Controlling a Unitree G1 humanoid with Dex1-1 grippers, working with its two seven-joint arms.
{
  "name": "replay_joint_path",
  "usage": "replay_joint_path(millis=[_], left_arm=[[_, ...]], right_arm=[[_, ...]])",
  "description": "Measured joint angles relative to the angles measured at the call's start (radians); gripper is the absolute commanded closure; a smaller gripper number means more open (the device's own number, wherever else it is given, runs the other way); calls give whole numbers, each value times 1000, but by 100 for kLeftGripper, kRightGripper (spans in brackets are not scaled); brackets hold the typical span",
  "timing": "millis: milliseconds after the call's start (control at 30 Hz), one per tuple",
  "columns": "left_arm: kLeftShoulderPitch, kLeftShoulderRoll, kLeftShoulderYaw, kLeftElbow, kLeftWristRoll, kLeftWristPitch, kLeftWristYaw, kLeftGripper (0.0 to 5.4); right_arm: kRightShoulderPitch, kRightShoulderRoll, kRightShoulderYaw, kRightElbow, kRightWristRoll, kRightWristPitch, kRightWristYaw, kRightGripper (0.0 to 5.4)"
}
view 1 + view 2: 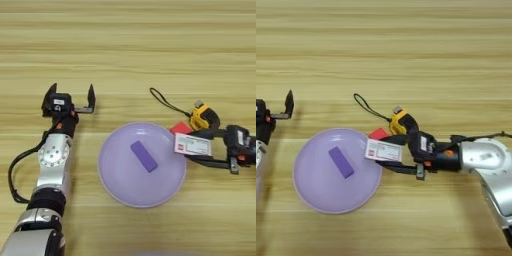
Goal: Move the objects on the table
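Note:
A large round lilac plate [120, 175] lies on the table [125, 50] with a purple rectangular block [144, 156] flat in its middle. My right gripper [194, 146] reaches in from the right, shut on the red-white flat card box [192, 145], which it holds over the plate's right rim. Just behind the box sits a red cube [180, 128], partly hidden by it. The yellow-black tape measure [203, 117] lies next to the cube, its black cord [165, 102] trailing up and left. My left gripper [71, 95] stands open and empty, left of the plate.
The left arm [52, 155] runs from the bottom left corner up alongside the plate's left side. The right forearm [481, 157] lies across the table on the right. Bare wood stretches across the far half of the table.

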Motion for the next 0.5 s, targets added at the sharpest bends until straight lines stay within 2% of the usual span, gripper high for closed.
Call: replay_joint_path(millis=[233,500], left_arm=[[0,-4,-4,0,2,0,5,0],[0,-5,-7,0,4,0,10,0]], right_arm=[[-104,94,108,56,-67,40,-47,332],[-143,173,195,117,-109,61,-74,332]])
